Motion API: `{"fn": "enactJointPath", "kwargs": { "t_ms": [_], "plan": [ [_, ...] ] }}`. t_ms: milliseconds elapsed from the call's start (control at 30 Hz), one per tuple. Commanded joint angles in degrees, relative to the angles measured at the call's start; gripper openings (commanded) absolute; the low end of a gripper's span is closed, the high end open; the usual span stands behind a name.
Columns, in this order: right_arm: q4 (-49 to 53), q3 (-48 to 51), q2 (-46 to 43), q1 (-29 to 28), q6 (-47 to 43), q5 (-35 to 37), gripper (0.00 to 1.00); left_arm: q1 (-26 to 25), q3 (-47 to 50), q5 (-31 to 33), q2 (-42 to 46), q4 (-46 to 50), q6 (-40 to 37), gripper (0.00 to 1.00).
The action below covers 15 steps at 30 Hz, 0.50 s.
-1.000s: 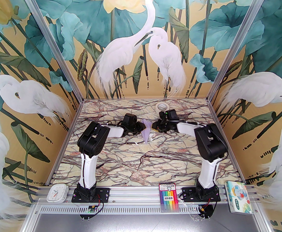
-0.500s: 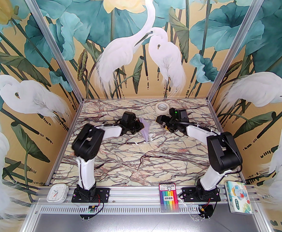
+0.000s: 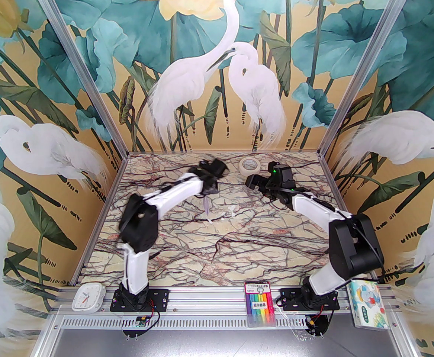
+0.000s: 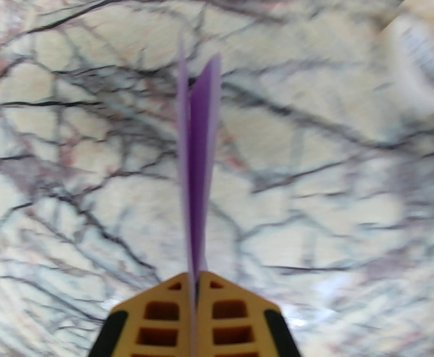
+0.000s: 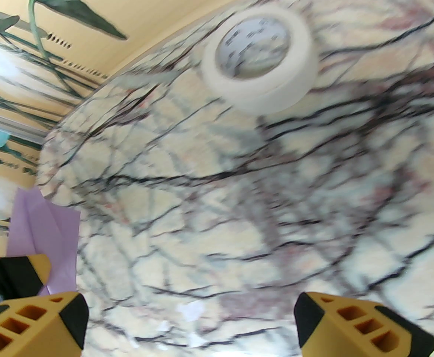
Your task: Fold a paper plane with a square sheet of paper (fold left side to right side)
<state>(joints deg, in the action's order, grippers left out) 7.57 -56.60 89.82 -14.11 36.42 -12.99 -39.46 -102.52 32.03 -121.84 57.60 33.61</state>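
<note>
Over the wide marble-patterned tabletop (image 3: 239,251) my two arms stand apart on purpose: my right gripper (image 5: 190,303) hangs with its yellow fingers (image 5: 45,322) spread wide and nothing between them, near the white roll of tape (image 5: 261,73) toward the far edge, leaving the paper room. My left gripper (image 4: 195,275) is pressed together on the slim, pointed pale lavender paper plane (image 4: 198,154), pinching it along the centre fold so both wings splay free, and it hangs from those fingers above the middle of the tabletop. The folding looks finished to me, and I'm just presenting it now.
</note>
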Motion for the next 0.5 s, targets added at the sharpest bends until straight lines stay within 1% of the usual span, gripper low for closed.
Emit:
{"fn": "enactJointPath", "kwargs": {
  "t_ms": [0, 133, 200, 233, 300, 333, 367, 467],
  "plan": [
    [8.9, -0.2, -1.7, 0.9, -0.3, 11.6, 0.99, -1.6, -5.8, 12.3, -6.6, 15.2, 2.0, 0.0],
    [10.3, 0.6, -3.2, 1.1, -1.7, 11.9, 0.99, -3.2, -11.9, 13.0, -13.4, 19.1, 2.9, 0.0],
    [11.4, 0.5, -3.3, 1.1, -2.0, 13.0, 0.99, -3.7, -14.9, 12.0, -17.0, 20.8, 3.4, 0.0],
    [12.0, 0.5, -3.2, 1.1, -1.9, 13.7, 0.99, -3.8, -16.1, 10.5, -18.3, 20.7, 3.2, 0.0],
    [12.4, 0.7, -3.2, 1.1, -2.1, 13.9, 0.99, -4.1, -17.4, 7.5, -19.7, 19.3, 2.5, 0.1],
    [12.3, 1.1, -3.3, 1.1, -2.1, 13.2, 0.99, -4.3, -18.1, 5.9, -20.2, 18.7, 2.4, 0.13],
    [11.7, 1.7, -3.6, 1.1, -2.4, 12.0, 0.99, -4.3, -18.5, 3.5, -20.5, 17.7, 2.3, 0.18],
    [8.7, 4.1, -4.9, 1.1, -1.8, 8.6, 0.99, -4.3, -18.5, -2.7, -20.4, 14.6, 1.8, 0.29]
  ]
}}
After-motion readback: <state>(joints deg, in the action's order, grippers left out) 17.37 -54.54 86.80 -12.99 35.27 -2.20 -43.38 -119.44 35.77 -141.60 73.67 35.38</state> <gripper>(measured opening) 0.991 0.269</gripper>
